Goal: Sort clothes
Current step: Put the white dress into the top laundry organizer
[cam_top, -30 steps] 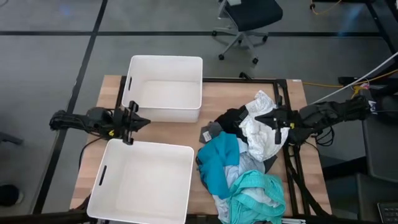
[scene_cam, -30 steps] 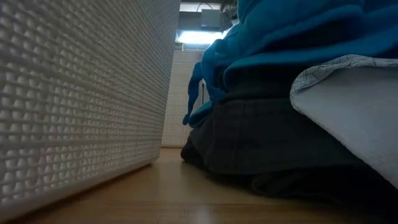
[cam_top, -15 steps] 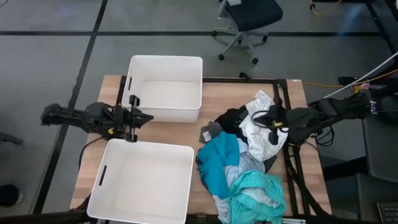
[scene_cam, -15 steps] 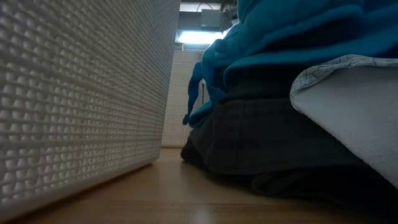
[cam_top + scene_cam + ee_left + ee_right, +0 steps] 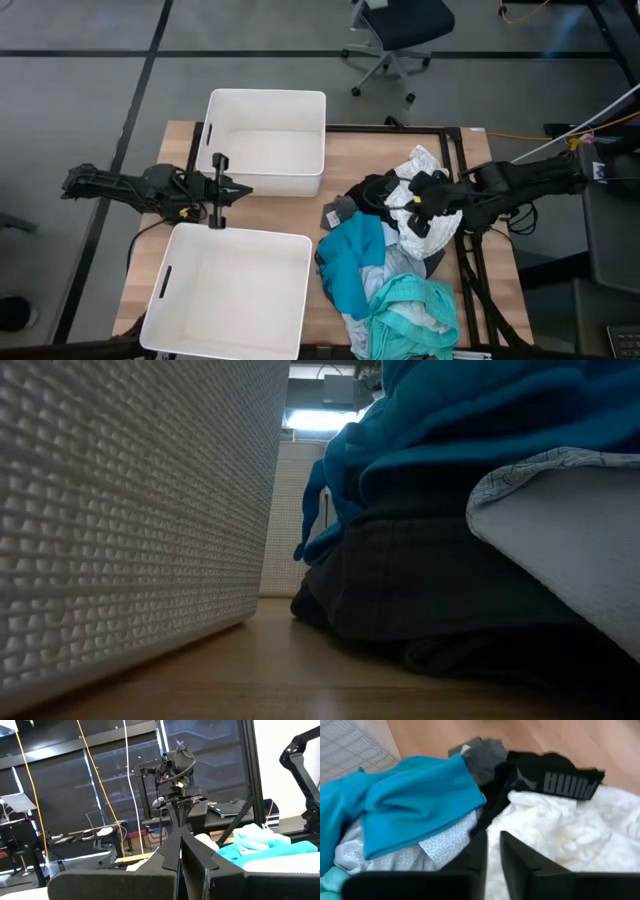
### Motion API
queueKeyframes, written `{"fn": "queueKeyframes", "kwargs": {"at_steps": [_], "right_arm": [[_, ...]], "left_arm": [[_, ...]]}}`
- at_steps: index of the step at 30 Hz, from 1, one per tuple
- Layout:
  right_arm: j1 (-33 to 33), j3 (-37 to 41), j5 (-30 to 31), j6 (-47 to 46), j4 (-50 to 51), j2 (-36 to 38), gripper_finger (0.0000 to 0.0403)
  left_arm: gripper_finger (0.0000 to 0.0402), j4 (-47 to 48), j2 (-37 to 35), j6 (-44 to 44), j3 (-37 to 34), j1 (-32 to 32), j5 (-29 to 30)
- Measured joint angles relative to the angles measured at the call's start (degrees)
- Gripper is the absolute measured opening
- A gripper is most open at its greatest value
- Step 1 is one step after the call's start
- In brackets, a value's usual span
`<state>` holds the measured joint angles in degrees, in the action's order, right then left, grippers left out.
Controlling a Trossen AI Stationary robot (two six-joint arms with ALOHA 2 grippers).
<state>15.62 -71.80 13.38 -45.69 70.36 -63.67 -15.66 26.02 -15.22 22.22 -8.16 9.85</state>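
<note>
White cloth (image 5: 560, 827) lies under the right gripper (image 5: 492, 842); its jaws, barely apart, may catch several clothes (image 5: 395, 265) together.

I see two white bins on the wooden table (image 5: 370, 160): the far bin (image 5: 266, 140) sits against the back edge, the near bin (image 5: 232, 292) at the front left corner. An office chair (image 5: 398, 30) stands on the grey floor beyond the table.
</note>
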Motion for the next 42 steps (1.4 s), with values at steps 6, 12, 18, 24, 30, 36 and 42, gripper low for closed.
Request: {"fn": "queueKeyframes", "kwargs": {"at_steps": [6,12,18,24,30,36,42], "right_arm": [[-0.37,-1.39,-3.35,-4.60,1.16,-0.42,0.0191],[-0.26,-1.39,-5.24,-9.47,4.27,-2.15,0.0297],[-0.26,-1.36,-2.69,-9.60,4.97,-6.13,0.0323],[-0.26,-1.36,-3.96,-11.20,6.09,-10.78,0.0314],[-0.22,-1.32,-4.85,-12.89,9.99,-13.61,0.0304],[-0.22,0.61,-4.76,-12.79,9.70,-14.34,0.0303],[-0.22,7.78,-4.60,-11.52,8.03,-14.32,0.0303]], "left_arm": [[0.0005,1.07,0.01,0.11,0.00,0.00,-0.01],[0.0005,1.65,0.00,-1.91,-0.02,0.00,-0.02],[0.0005,1.60,-0.04,-2.54,-0.02,0.00,-0.02],[0.0005,1.60,-0.04,-2.60,-0.02,0.00,-0.02],[0.0005,1.53,-0.04,-3.30,-0.02,0.00,-0.03],[0.0005,1.53,-0.04,-3.54,-0.02,0.00,-0.02],[0.0005,1.52,-0.04,-3.66,-0.02,0.00,-0.02]]}}
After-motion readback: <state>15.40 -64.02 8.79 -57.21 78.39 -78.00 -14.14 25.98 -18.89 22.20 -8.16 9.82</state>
